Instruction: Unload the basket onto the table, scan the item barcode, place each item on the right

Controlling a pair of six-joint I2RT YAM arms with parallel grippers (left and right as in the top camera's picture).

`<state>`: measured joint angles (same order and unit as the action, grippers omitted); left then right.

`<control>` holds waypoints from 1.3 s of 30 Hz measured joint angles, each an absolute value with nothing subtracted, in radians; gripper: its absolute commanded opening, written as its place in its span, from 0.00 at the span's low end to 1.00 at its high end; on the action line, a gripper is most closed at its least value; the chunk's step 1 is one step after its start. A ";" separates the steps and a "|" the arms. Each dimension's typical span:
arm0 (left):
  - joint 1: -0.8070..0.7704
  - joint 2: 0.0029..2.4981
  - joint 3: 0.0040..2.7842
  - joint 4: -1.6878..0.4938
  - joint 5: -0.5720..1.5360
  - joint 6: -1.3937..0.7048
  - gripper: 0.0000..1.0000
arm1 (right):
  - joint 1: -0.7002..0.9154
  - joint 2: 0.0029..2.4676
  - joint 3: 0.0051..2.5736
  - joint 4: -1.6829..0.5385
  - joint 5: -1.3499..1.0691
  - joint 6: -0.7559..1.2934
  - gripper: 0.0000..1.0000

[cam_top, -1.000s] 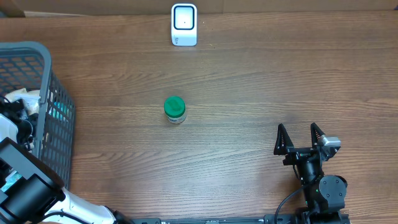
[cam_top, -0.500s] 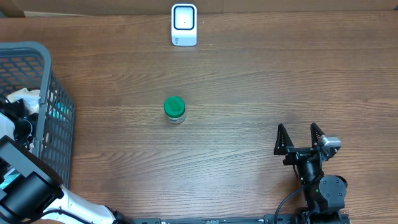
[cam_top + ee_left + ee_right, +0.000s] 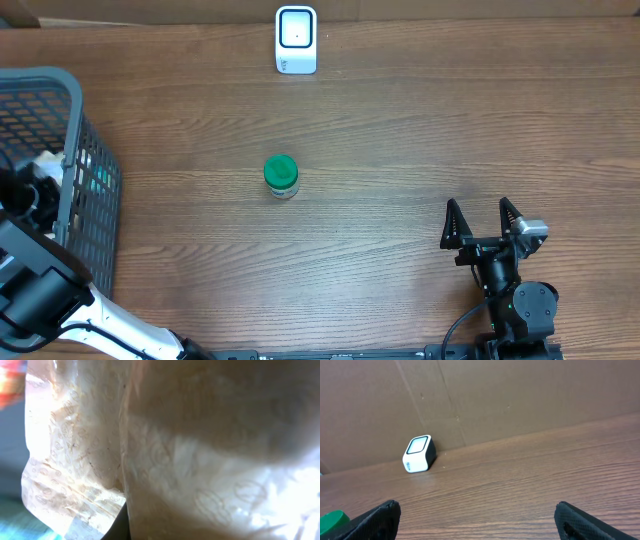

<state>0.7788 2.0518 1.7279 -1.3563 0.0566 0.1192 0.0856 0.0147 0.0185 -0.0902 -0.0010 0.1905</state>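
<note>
Inside the basket, left gripper closed tight against a crinkly clear packet; actual hold unclear. Green-lidded jar well right of basket, scanner beyond. Right gripper farthest right, wide, empty.

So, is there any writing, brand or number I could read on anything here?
No text is readable.
On the scanner: a small side mark, too blurred.
On the jar: label too small.
On the wrapper: faint printed pattern, no legible words.
</note>
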 measured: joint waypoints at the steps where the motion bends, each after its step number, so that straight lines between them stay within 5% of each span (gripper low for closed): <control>1: 0.779 2.052 1.768 -1.388 0.059 0.110 0.04 | 0.086 0.015 0.019 -0.089 -0.001 0.190 1.00; 12: 0.779 1.993 1.996 -1.497 0.168 0.076 0.04 | 0.086 0.015 0.018 -0.090 -0.001 0.191 1.00; 27: 0.753 1.517 2.058 -1.436 0.519 -0.047 0.04 | 0.086 0.015 0.019 -0.089 -0.001 0.190 1.00; 32: 0.606 1.471 2.058 -1.462 0.640 -0.057 0.04 | 0.086 0.015 0.018 -0.089 -0.001 0.190 1.00; 39: 0.209 1.474 2.033 -1.421 0.616 -0.079 0.04 | 0.086 0.015 0.018 -0.090 0.000 0.190 1.00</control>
